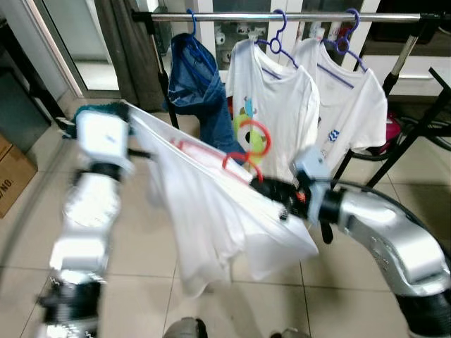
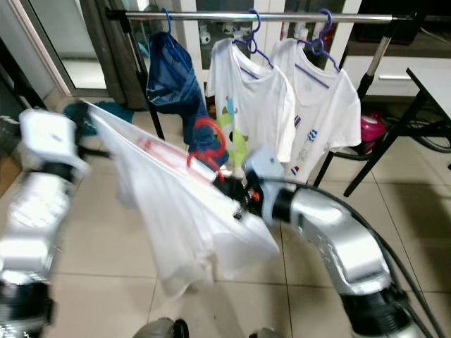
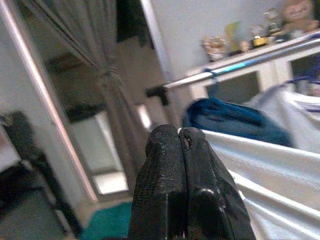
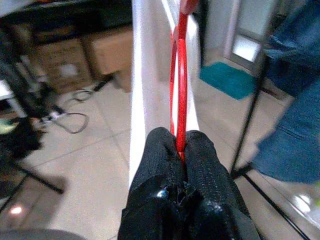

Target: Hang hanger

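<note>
A white shirt on a red hanger is stretched out between my two grippers, below and in front of the silver clothes rail. My right gripper is shut on the red hanger's wire, just under its hook. The left gripper is shut at the shirt's far left edge, and that arm is blurred. The hanger's hook points up toward the rail, in front of a hanging T-shirt, and touches nothing.
On the rail hang a blue garment on a blue hanger and two white T-shirts on purple hangers. A black table frame stands right, a cardboard box left, and a curtain behind.
</note>
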Controlling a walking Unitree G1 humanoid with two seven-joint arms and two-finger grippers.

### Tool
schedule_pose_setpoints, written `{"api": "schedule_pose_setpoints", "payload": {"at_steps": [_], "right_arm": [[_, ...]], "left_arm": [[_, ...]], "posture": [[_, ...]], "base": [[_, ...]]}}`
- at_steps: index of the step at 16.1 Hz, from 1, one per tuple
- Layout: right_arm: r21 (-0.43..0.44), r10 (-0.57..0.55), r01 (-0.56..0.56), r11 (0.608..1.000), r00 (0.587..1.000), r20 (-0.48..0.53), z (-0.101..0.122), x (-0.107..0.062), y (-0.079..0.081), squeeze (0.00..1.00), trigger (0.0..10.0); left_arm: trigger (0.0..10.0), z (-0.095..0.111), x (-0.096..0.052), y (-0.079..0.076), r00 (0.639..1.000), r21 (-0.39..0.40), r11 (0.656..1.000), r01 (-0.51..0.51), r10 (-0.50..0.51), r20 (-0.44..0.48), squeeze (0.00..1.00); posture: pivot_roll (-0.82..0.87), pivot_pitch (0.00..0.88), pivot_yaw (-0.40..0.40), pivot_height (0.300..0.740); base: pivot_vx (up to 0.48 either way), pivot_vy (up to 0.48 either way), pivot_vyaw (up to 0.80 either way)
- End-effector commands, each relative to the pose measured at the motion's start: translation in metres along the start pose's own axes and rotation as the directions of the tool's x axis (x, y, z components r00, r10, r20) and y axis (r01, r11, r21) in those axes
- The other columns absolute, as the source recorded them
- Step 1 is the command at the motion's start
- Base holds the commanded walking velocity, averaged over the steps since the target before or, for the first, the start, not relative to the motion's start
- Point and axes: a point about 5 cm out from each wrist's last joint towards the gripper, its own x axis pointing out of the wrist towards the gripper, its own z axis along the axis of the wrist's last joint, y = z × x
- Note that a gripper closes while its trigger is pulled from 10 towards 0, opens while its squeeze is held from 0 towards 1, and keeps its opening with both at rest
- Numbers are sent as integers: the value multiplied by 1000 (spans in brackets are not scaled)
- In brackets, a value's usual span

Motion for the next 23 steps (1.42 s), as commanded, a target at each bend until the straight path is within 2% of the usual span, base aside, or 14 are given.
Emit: {"api": "schedule_pose_setpoints", "payload": {"at_steps": [1,4,6,8,9,12,13,14,15,16,17,18,19,23], "right_arm": [[-19,77,-76,997,996,44,7,-7,8,0,0],[30,199,-206,978,967,158,19,-20,19,0,0],[52,184,-199,979,961,209,22,-22,19,0,0],[133,65,-109,985,954,294,28,-17,13,0,0],[186,-83,26,982,948,306,29,-9,1,0,0],[367,-444,332,869,851,280,22,11,-27,0,0],[394,-493,371,841,826,275,21,13,-31,0,0],[494,-645,479,726,723,246,14,10,-46,0,0],[501,-676,508,700,699,236,11,7,-49,0,0],[461,-732,609,646,665,148,0,2,-53,0,4824],[415,-723,629,658,681,114,-7,1,-51,0,10000],[374,-705,626,685,698,123,-10,-2,-44,0,10000],[325,-715,660,678,694,82,-19,-8,-36,0,10000],[272,-730,692,668,681,60,-29,-27,-12,0,10000]], "left_arm": [[0,-6,8,25,997,39,999,-36,38,-66,0],[0,-40,17,60,963,118,992,-31,62,-263,0],[0,-53,16,58,947,88,996,9,19,-320,0],[0,-56,14,25,939,-52,988,144,-153,-308,0],[0,-45,11,-5,927,-155,953,259,-291,-237,0],[0,-14,-26,-94,759,-276,742,611,-648,-64,0],[0,-10,-31,-102,743,-284,723,630,-668,-53,0],[0,-4,-37,-109,767,-316,735,601,-641,-32,0],[0,-4,-38,-107,787,-330,750,573,-616,-33,0],[0,-4,-44,-96,830,-370,784,498,-554,-58,0],[0,-6,-48,-88,858,-393,807,441,-508,-80,0],[0,-9,-54,-77,890,-418,833,362,-443,-112,0],[10000,-12,-63,-67,909,-410,859,306,-391,-142,0],[10000,-6,-82,-55,921,-385,892,239,-334,-202,0]], "posture": [[-73,66,93,740],[-76,66,100,740],[-80,63,114,740],[-83,62,122,740],[-83,61,124,740],[-76,60,125,740],[-76,60,125,740],[-63,57,121,740],[-63,57,121,740],[-55,57,118,740],[-52,63,111,740],[-52,78,97,740],[-65,91,83,740],[-51,117,23,740]], "base": [[0,0,0],[0,0,0],[0,0,0],[0,0,0],[0,0,0],[0,0,0],[0,0,0],[0,0,0],[0,0,0],[0,0,0],[0,0,0],[0,0,0],[0,0,-800],[0,0,-800]]}}
